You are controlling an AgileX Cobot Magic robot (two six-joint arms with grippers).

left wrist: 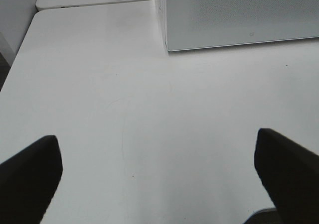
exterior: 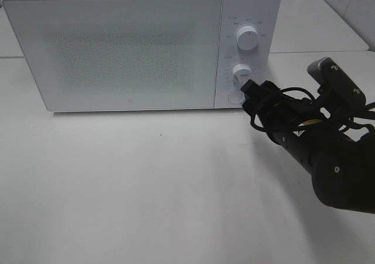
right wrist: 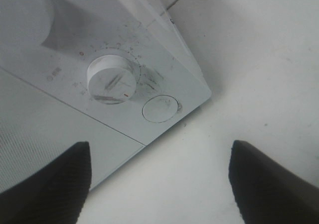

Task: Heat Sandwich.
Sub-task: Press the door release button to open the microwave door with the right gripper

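A big white microwave (exterior: 117,47) stands in the upper left and middle of the high view, on a white table (exterior: 146,188). Its door (exterior: 111,53) is shut and looks milky, so you cannot see inside. The sandwich does not show in any picture, and I cannot tell where it is. On the right side of the microwave there is a top knob (exterior: 247,39), a lower knob (exterior: 241,72) and, under them, a round button (exterior: 235,96). The black right arm (exterior: 328,158) comes in from the lower right of the high view. The right gripper (exterior: 249,91) is up close to the round button, at the bottom right corner of the microwave; I cannot tell if it touches. In the right wrist view its two black fingers (right wrist: 45,184) are spread wide with nothing between them, and the lower knob (right wrist: 112,79) and round button (right wrist: 159,108) show close ahead. In the left wrist view the left gripper (left wrist: 159,179) hangs over bare table (left wrist: 149,109), and its fingers (left wrist: 27,179) are wide apart too, holding nothing. The corner of the microwave (left wrist: 239,15) is farther off in that view.
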